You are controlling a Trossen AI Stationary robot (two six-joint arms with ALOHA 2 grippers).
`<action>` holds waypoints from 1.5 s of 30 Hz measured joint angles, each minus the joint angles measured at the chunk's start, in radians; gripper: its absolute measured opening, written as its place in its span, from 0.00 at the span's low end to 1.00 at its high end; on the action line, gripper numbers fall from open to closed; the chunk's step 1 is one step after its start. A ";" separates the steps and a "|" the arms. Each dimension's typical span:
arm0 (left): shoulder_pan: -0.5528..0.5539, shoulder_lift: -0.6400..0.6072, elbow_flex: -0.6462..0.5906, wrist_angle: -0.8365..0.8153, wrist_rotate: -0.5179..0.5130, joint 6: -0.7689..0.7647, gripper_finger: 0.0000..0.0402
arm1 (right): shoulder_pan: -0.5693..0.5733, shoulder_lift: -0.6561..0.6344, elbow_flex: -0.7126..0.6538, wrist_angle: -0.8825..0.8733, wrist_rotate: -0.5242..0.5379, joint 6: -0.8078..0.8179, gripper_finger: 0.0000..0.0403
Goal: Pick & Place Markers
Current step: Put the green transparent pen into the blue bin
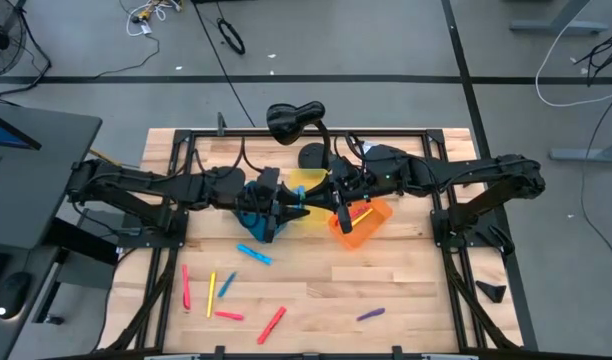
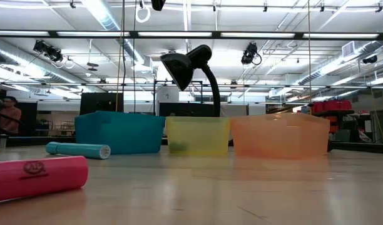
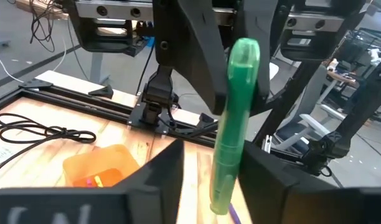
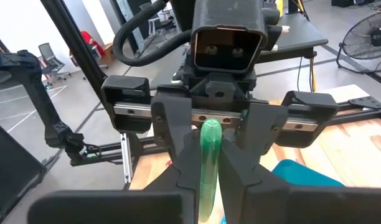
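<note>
- Your two arms meet over the middle of the desk point(image 1: 406, 290), above the row of bins.
- The right claw point(image 1: 338, 205) is clenched on the green marker point(image 4: 209, 162). In its wrist view its own fingers point(image 4: 184, 171) press against both sides of the marker.
- The left claw point(image 1: 286, 208) faces the right one. It is released, with its fingers point(image 3: 159, 177) set around the same marker point(image 3: 237, 124). One finger stands clear of the marker.
- The green marker is off the desk, held between the two claws. It is upright in the left wrist view.
- From the low view, the blue bin point(image 2: 119, 131), yellow bin point(image 2: 198, 134) and orange bin point(image 2: 279, 134) stand side by side.
- The orange bin point(image 1: 374, 228) holds a pink marker and a yellow one point(image 1: 361, 215).
- Loose markers lie on the near half of the desk:
  - a blue one point(image 1: 254, 254) just in front of the blue bin;
  - a red point(image 1: 186, 287), a yellow point(image 1: 211, 293) and a second blue point(image 1: 227, 285) near each other on the left;
  - two more reds point(image 1: 229, 315) point(image 1: 271, 323) nearer the front edge;
  - a purple one point(image 1: 370, 314) well apart on the right.
- A black lamp point(image 1: 294, 118) stands behind the bins.
- A person point(image 2: 10, 115) stands at the far left of the room.
</note>
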 joint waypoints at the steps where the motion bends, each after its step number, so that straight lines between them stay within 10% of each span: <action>1: 0.000 0.000 0.000 0.000 0.000 0.000 0.31 | 0.000 0.000 0.000 0.000 0.000 0.000 0.09; 8: 0.000 0.000 0.000 -0.001 0.022 0.002 0.12 | -0.003 0.000 0.000 -0.001 0.004 0.001 0.09; 29: 0.000 -0.001 -0.001 -0.008 -0.032 -0.033 0.13 | -0.018 -0.066 -0.001 -0.135 0.014 -0.012 0.31; 45: 0.019 -0.001 -0.001 -0.180 -0.205 -0.538 0.13 | -0.061 -0.225 -0.001 -0.229 0.014 -0.113 0.39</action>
